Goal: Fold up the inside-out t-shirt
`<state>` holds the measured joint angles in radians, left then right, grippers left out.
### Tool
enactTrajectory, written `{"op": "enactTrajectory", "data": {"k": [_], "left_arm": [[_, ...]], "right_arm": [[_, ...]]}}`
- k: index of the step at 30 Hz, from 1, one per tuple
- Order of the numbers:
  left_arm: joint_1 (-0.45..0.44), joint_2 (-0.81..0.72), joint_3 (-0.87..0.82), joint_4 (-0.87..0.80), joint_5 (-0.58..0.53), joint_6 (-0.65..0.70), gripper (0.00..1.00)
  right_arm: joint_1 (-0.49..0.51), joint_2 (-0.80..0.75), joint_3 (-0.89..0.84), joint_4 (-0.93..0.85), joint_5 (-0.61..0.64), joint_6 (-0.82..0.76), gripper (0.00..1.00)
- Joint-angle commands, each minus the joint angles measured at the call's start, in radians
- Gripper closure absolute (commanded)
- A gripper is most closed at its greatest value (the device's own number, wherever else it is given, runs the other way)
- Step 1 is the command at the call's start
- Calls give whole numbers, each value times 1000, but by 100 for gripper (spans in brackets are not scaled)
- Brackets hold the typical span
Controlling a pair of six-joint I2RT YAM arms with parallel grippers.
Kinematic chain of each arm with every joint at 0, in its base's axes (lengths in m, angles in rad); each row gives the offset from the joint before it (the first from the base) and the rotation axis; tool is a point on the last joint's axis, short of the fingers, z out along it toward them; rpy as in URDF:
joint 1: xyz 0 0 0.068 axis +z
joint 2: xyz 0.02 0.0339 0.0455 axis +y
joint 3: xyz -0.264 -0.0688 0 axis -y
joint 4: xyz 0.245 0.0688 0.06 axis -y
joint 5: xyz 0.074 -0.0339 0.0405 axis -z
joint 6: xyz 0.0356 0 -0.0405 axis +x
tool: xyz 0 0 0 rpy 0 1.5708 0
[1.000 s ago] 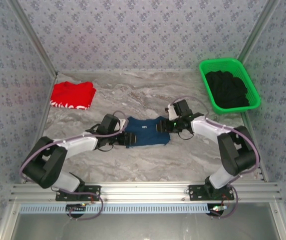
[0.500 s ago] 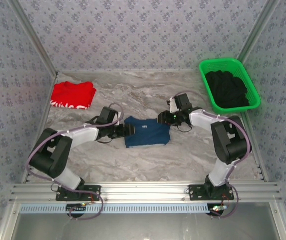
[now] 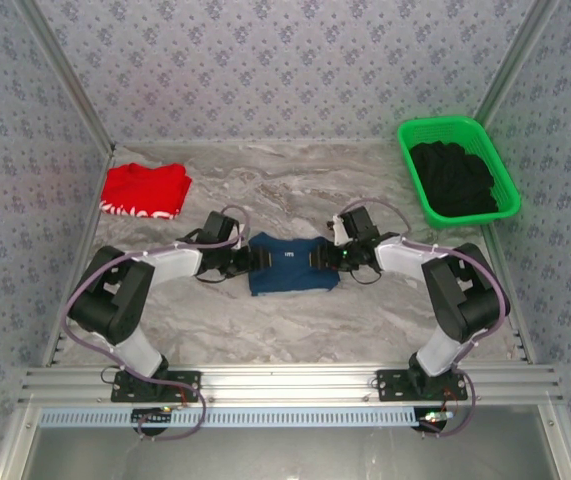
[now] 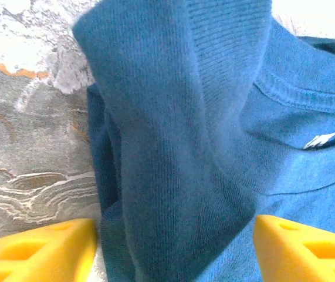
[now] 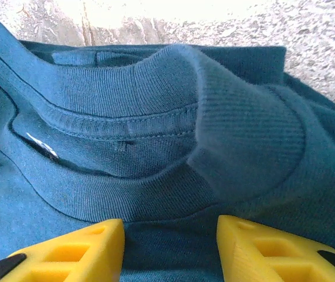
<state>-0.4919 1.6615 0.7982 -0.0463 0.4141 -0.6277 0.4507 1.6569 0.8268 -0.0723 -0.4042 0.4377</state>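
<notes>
- Top view: the marbled grey surface (image 3: 295, 190) sits between patterned walls (image 3: 285, 60). The navy t-shirt (image 3: 293, 265) lies folded at centre, a red garment (image 3: 145, 190) at 10 o'clock and a green basket (image 3: 435, 125) of black clothing (image 3: 453, 178) at 2 o'clock.
- The left end effector (image 3: 255, 260) meets the shirt's 9 o'clock edge and the right end effector (image 3: 317, 258) its 3 o'clock edge.
- Left wrist: the left end effector (image 4: 176, 247) straddles a cloth ridge with its fingers apart. It is not yet grasping the cloth.
- Right wrist: the right end effector (image 5: 170, 226) straddles cloth by the collar. Its grip is unclear.
</notes>
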Motion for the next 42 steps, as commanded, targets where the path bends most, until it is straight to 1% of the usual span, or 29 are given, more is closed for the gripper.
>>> {"op": "enactTrajectory", "data": {"k": [1,5,8,13,19,23,24,25,29,31,34,38,42], "left_arm": [[-59,85,-8,154,89,-28,36],[-74,80,5,169,88,-26,44],[-80,92,20,173,94,-24,46],[-82,110,23,210,109,-28,54],[-83,112,36,257,124,-30,76],[-75,109,50,254,116,-9,97],[-68,101,50,246,110,0,100],[-60,88,49,232,100,14,100],[-13,2,67,105,59,126,100],[17,-48,95,6,38,217,100],[65,-81,174,-170,2,364,100],[144,-69,290,-342,-51,510,100],[231,-8,456,-516,-142,647,100]], "right_arm": [[21,12,-26,32,15,44,54],[28,-2,-31,24,19,47,54],[28,-9,-28,18,20,44,54],[28,-7,-24,23,22,45,54],[30,-8,-19,14,22,47,54],[27,-19,0,-17,18,40,54],[28,-28,6,-29,24,32,54],[24,-39,13,-45,30,24,54],[-5,-109,48,-128,59,-26,51],[-28,-162,61,-155,64,-51,48],[-42,-220,83,-172,81,-81,47],[-57,-257,93,-154,93,-99,46],[-69,-274,79,-113,59,-85,46]]}}
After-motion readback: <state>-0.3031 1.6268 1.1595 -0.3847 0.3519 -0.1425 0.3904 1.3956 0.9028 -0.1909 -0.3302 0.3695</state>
